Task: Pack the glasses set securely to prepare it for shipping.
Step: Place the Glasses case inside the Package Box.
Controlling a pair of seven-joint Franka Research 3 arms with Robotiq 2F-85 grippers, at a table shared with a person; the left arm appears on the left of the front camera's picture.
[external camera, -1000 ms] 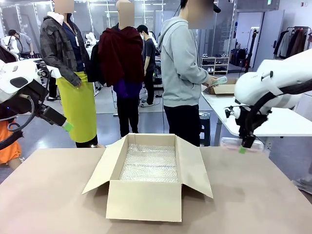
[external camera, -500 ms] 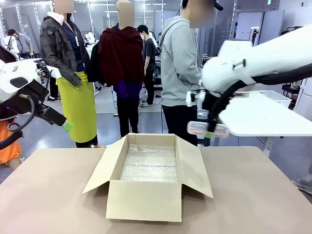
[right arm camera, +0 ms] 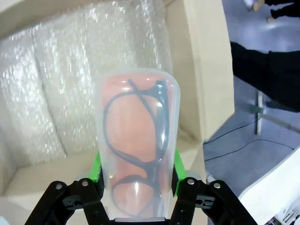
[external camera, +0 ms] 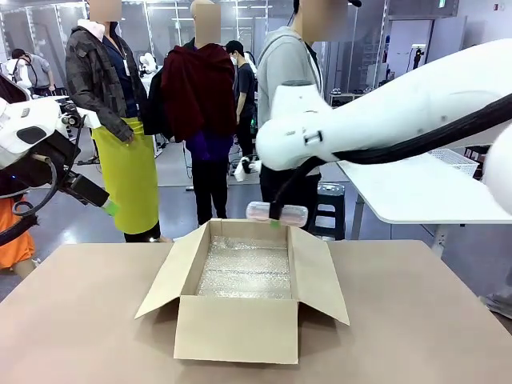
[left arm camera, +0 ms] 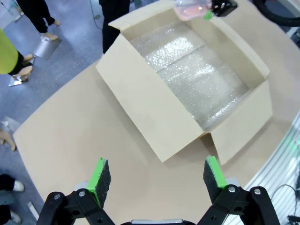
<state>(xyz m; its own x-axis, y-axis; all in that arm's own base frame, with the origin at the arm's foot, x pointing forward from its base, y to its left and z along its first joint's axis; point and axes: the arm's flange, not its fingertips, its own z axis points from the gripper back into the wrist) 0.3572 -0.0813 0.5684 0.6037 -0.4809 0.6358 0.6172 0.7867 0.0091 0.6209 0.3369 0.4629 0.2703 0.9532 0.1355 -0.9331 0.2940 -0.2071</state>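
My right gripper (external camera: 277,218) is shut on the pale pink glasses case (external camera: 276,213), carrying it level just above the far rim of the open cardboard box (external camera: 240,320). Seen from the right wrist, the translucent pink case (right arm camera: 138,140) holds dark-framed glasses and sits between the green pads (right arm camera: 96,169), over the bubble wrap (right arm camera: 56,89) that lines the box. From the left wrist camera, the pink case (left arm camera: 192,8) hangs over the box's far corner. My left gripper (left arm camera: 157,174) stands open and empty, high above the table's left side, also seen as the left gripper (external camera: 108,206).
The box's flaps (external camera: 164,276) are spread outward on the brown table (external camera: 80,320). A person in a grey hoodie (external camera: 292,88) stands beyond the far edge, with other people behind. A white table (external camera: 432,192) stands at the right.
My right arm has swung left from beside the white table, carrying the pink case to the box's far rim. The left arm has stayed still.
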